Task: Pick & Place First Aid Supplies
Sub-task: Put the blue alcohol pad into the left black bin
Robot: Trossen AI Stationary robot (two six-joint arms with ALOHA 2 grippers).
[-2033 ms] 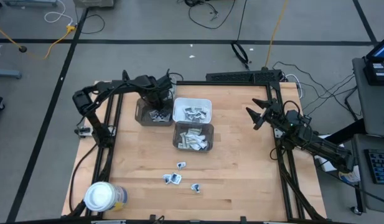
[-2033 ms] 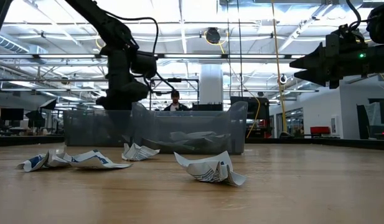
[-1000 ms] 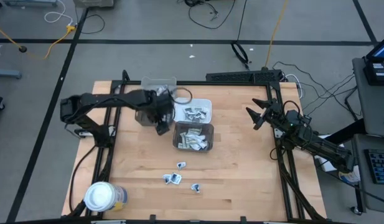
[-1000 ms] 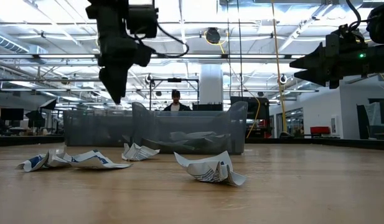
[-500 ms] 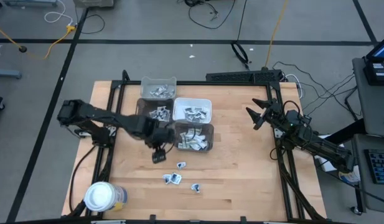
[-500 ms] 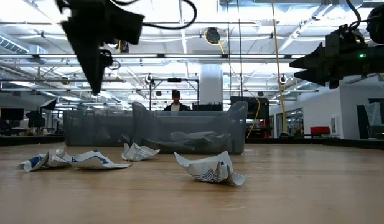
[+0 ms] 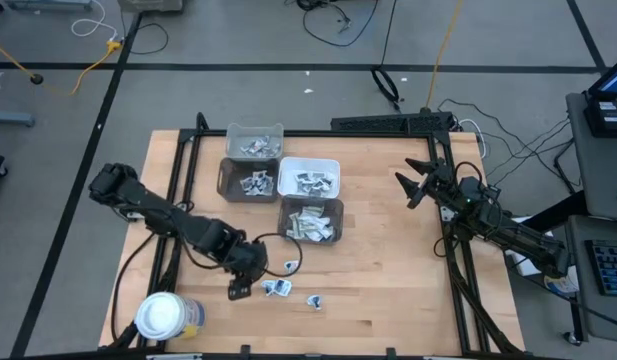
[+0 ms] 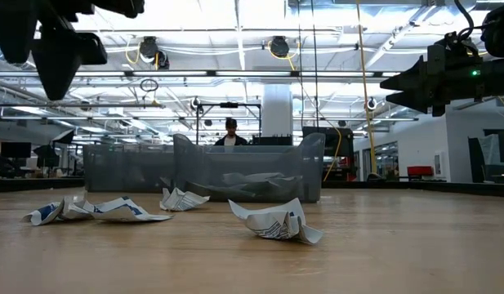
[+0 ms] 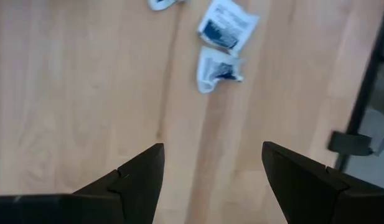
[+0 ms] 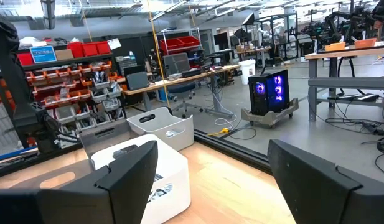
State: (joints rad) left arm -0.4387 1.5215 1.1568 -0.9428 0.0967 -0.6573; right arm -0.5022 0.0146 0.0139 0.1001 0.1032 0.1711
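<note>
Blue print on the packets [image 9: 221,46] – unreadable; left claw [image 9: 210,168] open above them, right claw [image 10: 210,165] open.

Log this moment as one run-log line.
left hand: open, empty, above loose packets | right hand: open, waiting at right edge | bins: hold packets

Light wood table [image 7: 388,290], black frame rails at the edges. On it: four bins clustered toward the far side, a clear bin [image 7: 254,141], a dark grey bin [image 7: 247,181], a white bin [image 7: 308,177] and a second grey bin [image 7: 310,220], all holding packets. Four loose crumpled packets [image 7: 278,287] near the front middle. White-lidded round jar [image 7: 161,315] at the front left corner.
</note>
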